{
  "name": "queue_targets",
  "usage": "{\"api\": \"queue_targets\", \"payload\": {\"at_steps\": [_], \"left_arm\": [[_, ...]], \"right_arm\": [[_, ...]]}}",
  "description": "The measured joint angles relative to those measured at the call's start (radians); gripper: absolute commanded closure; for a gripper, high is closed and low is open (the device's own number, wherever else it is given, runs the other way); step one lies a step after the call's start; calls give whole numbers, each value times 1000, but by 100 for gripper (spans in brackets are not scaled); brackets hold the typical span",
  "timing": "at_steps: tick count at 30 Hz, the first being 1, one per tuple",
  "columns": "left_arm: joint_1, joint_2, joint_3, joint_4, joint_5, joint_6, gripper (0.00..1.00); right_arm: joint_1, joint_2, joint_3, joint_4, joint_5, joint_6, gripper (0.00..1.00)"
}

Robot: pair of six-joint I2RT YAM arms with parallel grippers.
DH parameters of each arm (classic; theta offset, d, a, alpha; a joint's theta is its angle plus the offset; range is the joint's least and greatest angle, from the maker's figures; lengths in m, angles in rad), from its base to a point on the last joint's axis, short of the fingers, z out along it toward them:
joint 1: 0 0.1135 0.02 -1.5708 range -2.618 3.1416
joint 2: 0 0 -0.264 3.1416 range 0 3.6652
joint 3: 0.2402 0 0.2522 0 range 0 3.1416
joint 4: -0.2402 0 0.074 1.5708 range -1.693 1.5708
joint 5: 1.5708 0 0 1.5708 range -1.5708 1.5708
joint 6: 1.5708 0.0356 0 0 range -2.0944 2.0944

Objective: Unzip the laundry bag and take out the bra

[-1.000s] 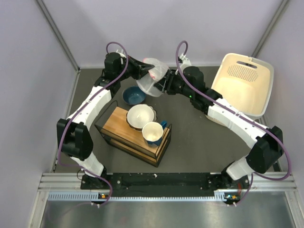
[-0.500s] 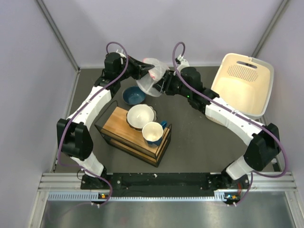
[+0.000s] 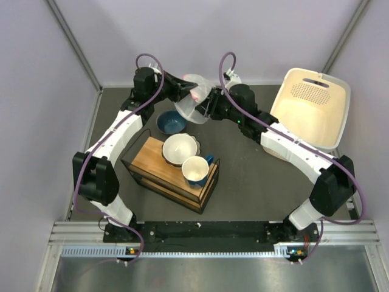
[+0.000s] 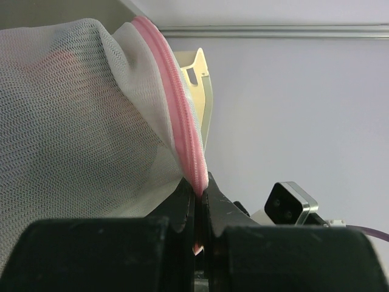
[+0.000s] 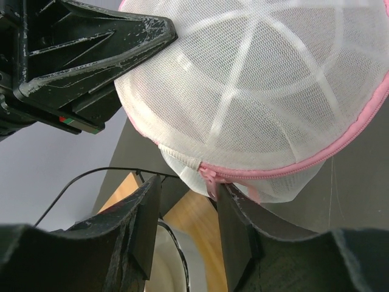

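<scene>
The laundry bag [image 3: 189,104] is a white mesh dome with pink zipper trim, held in the air at the back of the table. My left gripper [image 3: 193,95] is shut on the pink trim [image 4: 182,121] at the bag's rim. My right gripper [image 3: 204,110] is open just beside and under the bag. In the right wrist view the pink zipper pull [image 5: 211,177] hangs against the inner face of the right finger [image 5: 236,225], and the jaws [image 5: 188,207] stand apart. The bra is hidden, apart from a faint reddish shade through the mesh [image 4: 61,58].
A wire-and-wood rack [image 3: 152,159] holds a white bowl [image 3: 179,149] and a cup [image 3: 195,170] just below the bag. A blue bowl [image 3: 171,122] sits on the table under the bag. A cream perforated basket [image 3: 313,106] leans at the back right.
My right arm has moved a little to the left, bringing its open jaws closer to the bag's zipper pull. The left gripper and the bag have stayed put.
</scene>
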Motion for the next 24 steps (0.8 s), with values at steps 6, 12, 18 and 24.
{"api": "queue_targets", "payload": {"at_steps": [6,12,18,24], "left_arm": [[0,0,0,0,0,0,100],[0,0,0,0,-1,0,100],[4,-4,0,-8,-3,5,100],[8,-3,6,-28,28,20,100]], "right_arm": [[-2,0,0,0,5,4,79],[-10,0,-3,0,25,18,100],[-35,-17,-55,11,23,27,100],[-114,-75,-170,35,-7,27,100]]}}
